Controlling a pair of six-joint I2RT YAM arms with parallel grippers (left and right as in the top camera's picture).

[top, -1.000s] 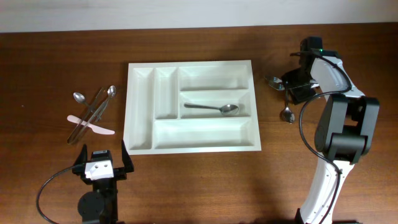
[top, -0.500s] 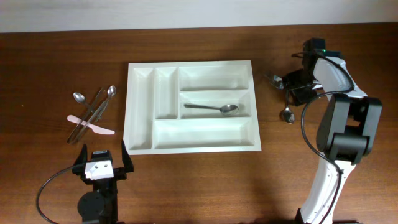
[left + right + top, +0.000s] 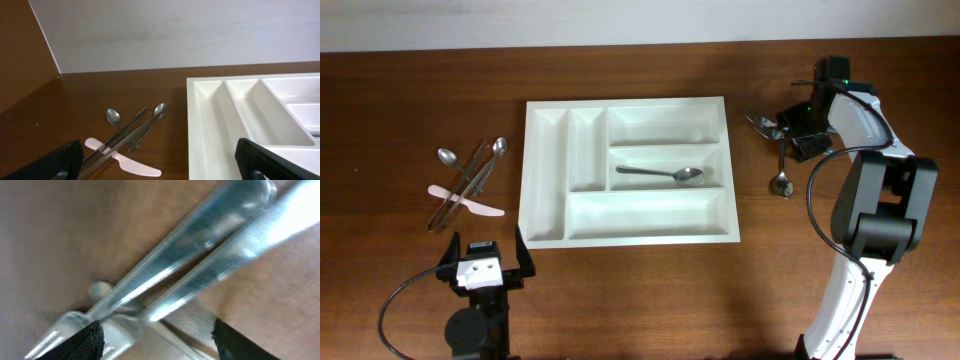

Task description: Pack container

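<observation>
1. Because the loose cutlery on the right lies crossed in a heap, my right gripper [image 3: 792, 130] hangs low over it with its fingers spread. It straddles two steel handles [image 3: 200, 240] beside a fork [image 3: 52, 339] and pinches nothing.
2. The container [image 3: 620, 103] sits mid-counter between both piles, within reach of either arm. One spoon [image 3: 665, 174] already lies in a medium compartment.
3. My left gripper [image 3: 485, 262] rests spread wide near the front edge, facing its own pile with the pink knife [image 3: 470, 203].

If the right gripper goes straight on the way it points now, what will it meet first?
Most likely the metal cutlery handles just ahead of the right gripper, on the table; the view is blurred, so depth is uncertain.
</observation>
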